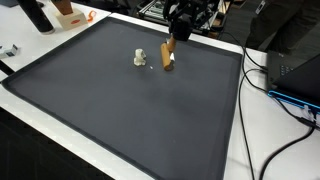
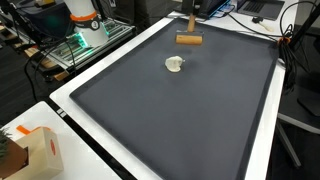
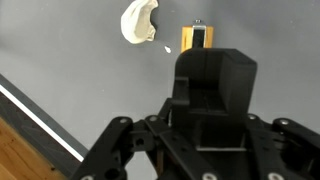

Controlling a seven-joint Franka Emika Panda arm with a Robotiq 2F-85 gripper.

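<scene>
My gripper (image 1: 177, 30) is at the far side of the dark mat (image 1: 120, 110), with its fingers close together on the top of a brown wooden piece (image 1: 168, 53). The piece hangs down and its lower end is at the mat. In an exterior view the piece (image 2: 188, 39) shows a crosswise block under a thin stem, below the gripper (image 2: 190, 14). In the wrist view the gripper (image 3: 206, 58) hides most of the wood (image 3: 196, 37). A small white crumpled object (image 1: 140, 57) lies on the mat beside the piece, apart from it, and shows in the other views too (image 2: 174, 64) (image 3: 138, 22).
The mat has a dark rim (image 2: 70, 105). Cables (image 1: 262, 75) and a dark device with a blue light (image 1: 298, 80) lie off one side. An orange and white object (image 1: 70, 14) stands beyond a far corner. A cardboard box (image 2: 30, 152) sits near the front corner.
</scene>
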